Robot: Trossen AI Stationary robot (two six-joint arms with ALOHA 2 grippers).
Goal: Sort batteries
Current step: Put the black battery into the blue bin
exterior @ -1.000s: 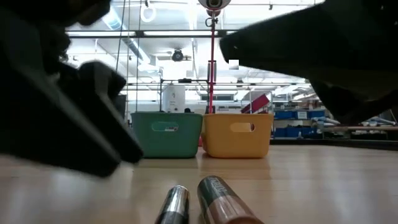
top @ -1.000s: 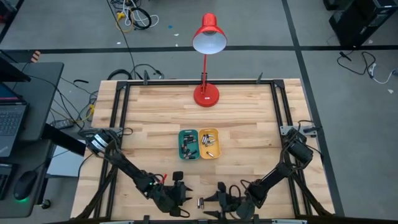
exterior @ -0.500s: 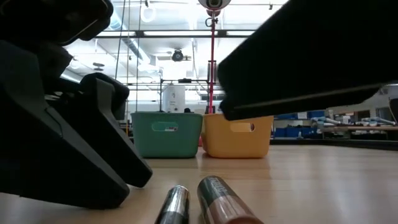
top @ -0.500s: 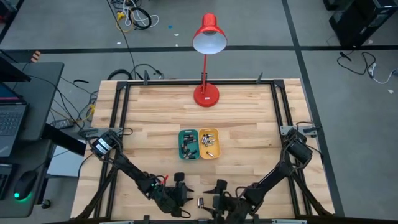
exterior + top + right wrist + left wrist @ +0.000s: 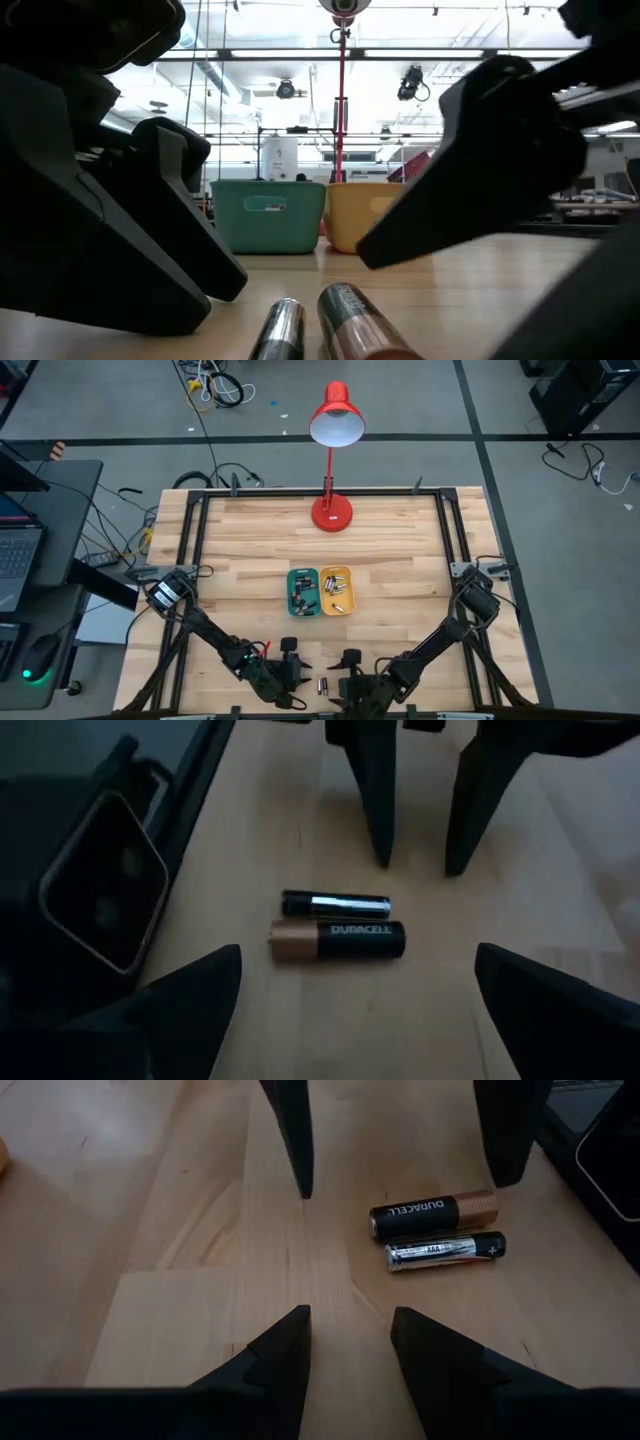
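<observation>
Two batteries lie side by side near the table's near edge: a black-and-copper one (image 5: 433,1213) (image 5: 340,940) and a thinner silvery one (image 5: 445,1250) (image 5: 335,904), also seen as a pair of batteries (image 5: 322,685) from above and close up (image 5: 345,322) in the low view. My left gripper (image 5: 299,670) (image 5: 350,1330) is open, just left of them. My right gripper (image 5: 341,678) (image 5: 358,965) is open wide, just right of them, fingers facing the left ones. Neither touches a battery.
A green tray (image 5: 303,591) and a yellow tray (image 5: 336,590) stand side by side mid-table, each holding several batteries. A red desk lamp (image 5: 332,512) stands near the far edge. The low camera's dark housing (image 5: 100,890) sits at the near edge, close to the batteries.
My right gripper has come down beside the two batteries, and has tipped its fingers down toward the table. My left gripper has shifted slightly toward them. The batteries have stayed put.
</observation>
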